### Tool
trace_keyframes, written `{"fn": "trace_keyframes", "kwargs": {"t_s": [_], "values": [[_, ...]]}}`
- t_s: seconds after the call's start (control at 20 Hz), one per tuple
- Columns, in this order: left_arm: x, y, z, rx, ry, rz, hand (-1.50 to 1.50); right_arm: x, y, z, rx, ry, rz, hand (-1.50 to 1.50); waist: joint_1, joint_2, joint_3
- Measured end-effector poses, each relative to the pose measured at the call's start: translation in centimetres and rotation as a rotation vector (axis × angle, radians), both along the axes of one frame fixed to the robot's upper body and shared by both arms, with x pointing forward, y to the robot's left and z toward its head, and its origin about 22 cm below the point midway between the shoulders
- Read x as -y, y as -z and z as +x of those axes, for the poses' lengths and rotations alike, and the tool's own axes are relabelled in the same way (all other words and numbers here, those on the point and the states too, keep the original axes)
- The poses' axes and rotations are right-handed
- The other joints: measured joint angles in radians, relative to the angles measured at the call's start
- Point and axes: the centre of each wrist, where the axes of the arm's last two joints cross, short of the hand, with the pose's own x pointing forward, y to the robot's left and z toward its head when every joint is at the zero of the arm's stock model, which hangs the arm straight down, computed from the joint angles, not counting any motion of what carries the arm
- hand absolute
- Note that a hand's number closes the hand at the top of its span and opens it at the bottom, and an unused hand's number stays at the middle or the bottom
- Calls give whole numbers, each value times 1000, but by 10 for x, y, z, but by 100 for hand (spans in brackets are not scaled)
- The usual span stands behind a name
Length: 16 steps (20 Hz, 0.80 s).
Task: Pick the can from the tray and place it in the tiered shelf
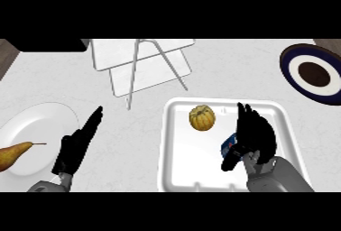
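Observation:
A white tray (178, 149) lies at the front right of the counter. In it a blue can (230, 141) lies mostly hidden under my right hand (254, 133), whose fingers reach over it while the thumb curls down at its near side. A small yellow-orange pumpkin (202, 117) sits in the tray's far part, left of that hand. The white tiered shelf (143, 63) with thin metal legs stands at the back, left of centre. My left hand (78, 144) rests open with straight fingers between the tray and a white plate.
A white plate (40, 131) at the left holds a brown pear (15, 153). A dark blue and white plate (313, 74) with a brown centre sits at the back right. A dark block (47, 44) lies at the back left corner.

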Motion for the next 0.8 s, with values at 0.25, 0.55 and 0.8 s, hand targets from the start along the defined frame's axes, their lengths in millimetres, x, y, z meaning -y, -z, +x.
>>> {"fn": "trace_keyframes", "kwargs": {"t_s": [0.25, 0.55, 0.8], "values": [[-2, -2, 0, -11, -8, -3, 0, 3, 8, -1, -17, 8, -12, -150, 1, -1, -1], [-6, -2, 1, -10, -7, -3, 0, 9, 16, 1, -39, 16, -33, -150, 0, -2, -2], [-2, 1, -2, 0, -5, -8, 0, 5, 18, 4, -46, -17, -34, 150, 2, -5, -4]]}}
